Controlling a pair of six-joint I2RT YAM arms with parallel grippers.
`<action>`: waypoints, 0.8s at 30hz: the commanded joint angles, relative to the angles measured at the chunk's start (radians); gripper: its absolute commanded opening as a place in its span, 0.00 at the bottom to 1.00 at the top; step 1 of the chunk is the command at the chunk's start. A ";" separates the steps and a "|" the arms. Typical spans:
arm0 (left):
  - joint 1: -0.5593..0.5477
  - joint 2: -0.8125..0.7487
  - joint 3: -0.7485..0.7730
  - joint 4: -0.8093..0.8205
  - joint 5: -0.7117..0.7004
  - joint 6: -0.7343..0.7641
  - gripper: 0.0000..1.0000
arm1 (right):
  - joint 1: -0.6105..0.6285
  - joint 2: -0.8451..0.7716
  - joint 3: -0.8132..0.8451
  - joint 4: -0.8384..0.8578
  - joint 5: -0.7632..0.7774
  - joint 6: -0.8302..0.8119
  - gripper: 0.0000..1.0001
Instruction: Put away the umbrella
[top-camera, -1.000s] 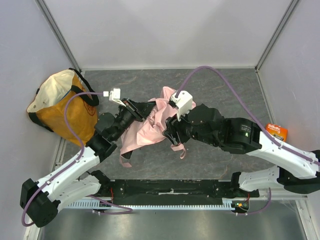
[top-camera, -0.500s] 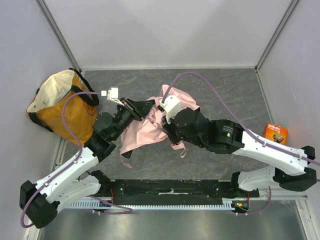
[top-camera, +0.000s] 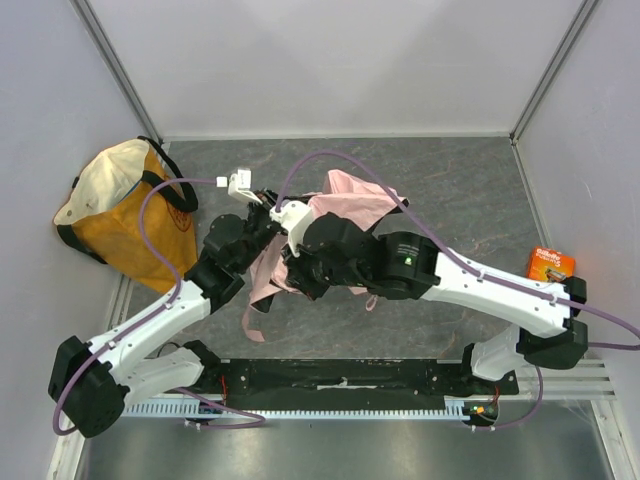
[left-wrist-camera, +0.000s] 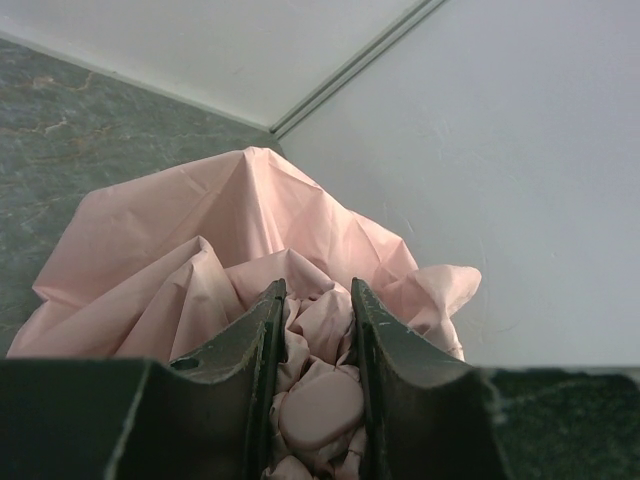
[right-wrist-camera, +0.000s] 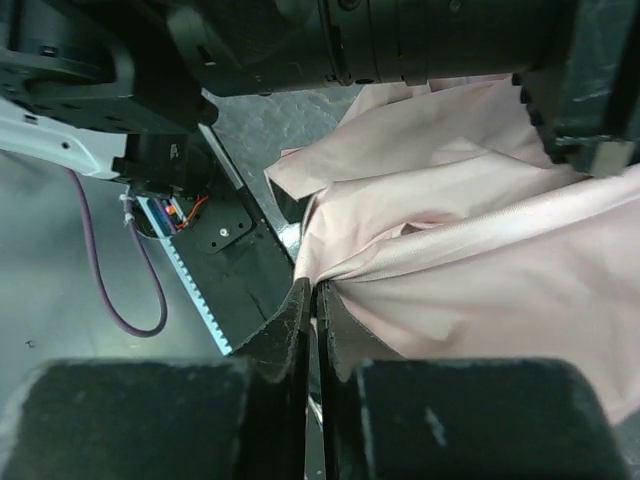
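Observation:
The pale pink umbrella (top-camera: 352, 197) is held up crumpled above mid-table between both arms, its thin strap (top-camera: 251, 318) trailing toward the near edge. In the left wrist view, my left gripper (left-wrist-camera: 313, 290) is shut on bunched umbrella (left-wrist-camera: 190, 235) fabric, with a rounded pink piece wedged between the jaws. From the top, the left gripper (top-camera: 264, 212) sits at the canopy's left end, partly hidden by the right arm. My right gripper (right-wrist-camera: 313, 288) is shut, pinching a fold at the edge of the umbrella (right-wrist-camera: 480, 270); from the top the right gripper (top-camera: 286, 278) is at the canopy's lower left.
An orange-and-cream tote bag (top-camera: 128, 212) stands at the far left against the wall. A small orange box (top-camera: 551, 264) lies at the right edge. White walls close in the back and sides. A black rail (top-camera: 340, 378) runs along the near edge.
The right arm swept left across the canopy and its gripper closed on the fabric's edge. The left arm shifted slightly, still gripping the bunched fabric.

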 joint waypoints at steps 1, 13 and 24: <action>0.005 -0.030 0.013 0.193 0.040 -0.081 0.02 | 0.002 0.028 0.022 0.015 -0.026 0.016 0.14; 0.040 -0.125 -0.054 0.260 0.236 -0.003 0.02 | -0.023 -0.235 -0.056 0.060 -0.125 0.054 0.62; 0.060 -0.131 -0.057 0.346 0.429 -0.017 0.02 | -0.277 -0.312 -0.136 0.037 -0.104 -0.041 0.69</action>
